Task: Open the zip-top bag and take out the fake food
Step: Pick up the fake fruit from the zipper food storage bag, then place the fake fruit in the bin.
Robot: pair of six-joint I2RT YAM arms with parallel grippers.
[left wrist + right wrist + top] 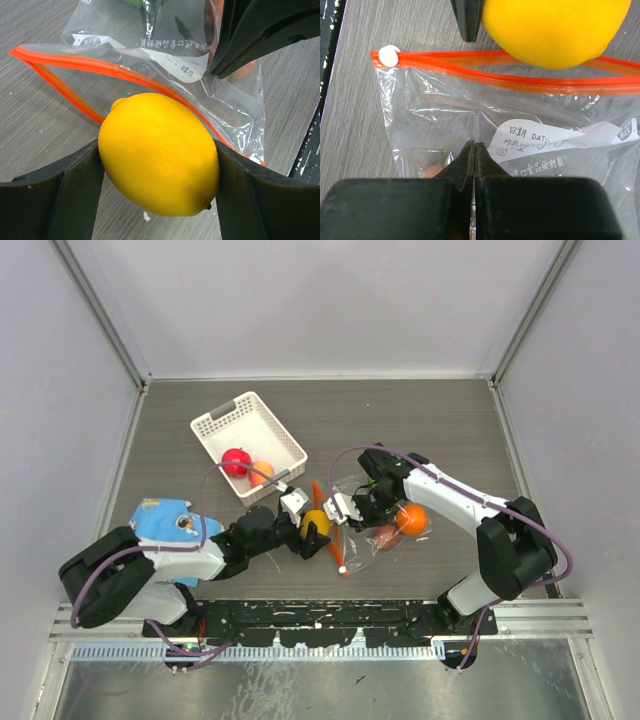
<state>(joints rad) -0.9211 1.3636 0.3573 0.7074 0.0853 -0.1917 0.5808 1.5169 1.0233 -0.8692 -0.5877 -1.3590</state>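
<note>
Left pincer fills the near edge of its own wrist view. Both fingers press the flanks of a yellow toy lemon, jaws about lemon-wide, and the grip looks firm. Lemon's long axis sits skewed across the jaws, stem nub pointing up and away toward the zip-top bag. Lemon is outside the bag, just in front of its mouth. Red-orange zip strip passes behind it, the two tracks parted, white slider parked at one end. Right pincer is fully closed with a fold of the clear film nipped between its fingertips; whether the bag is lifted off the bench I cannot tell. Bag is clear and crinkled, with a white date label. Inside, under the right wrist, are an orange fruit and a smaller reddish one; something green too, unclear. White basket lies beyond the left pincer, up and to its left, well apart from the right pincer, and holds a red fruit and a peach-orange one. Judgement: the left arm is nearer the basket, so the lemon's drop falls to it.
</note>
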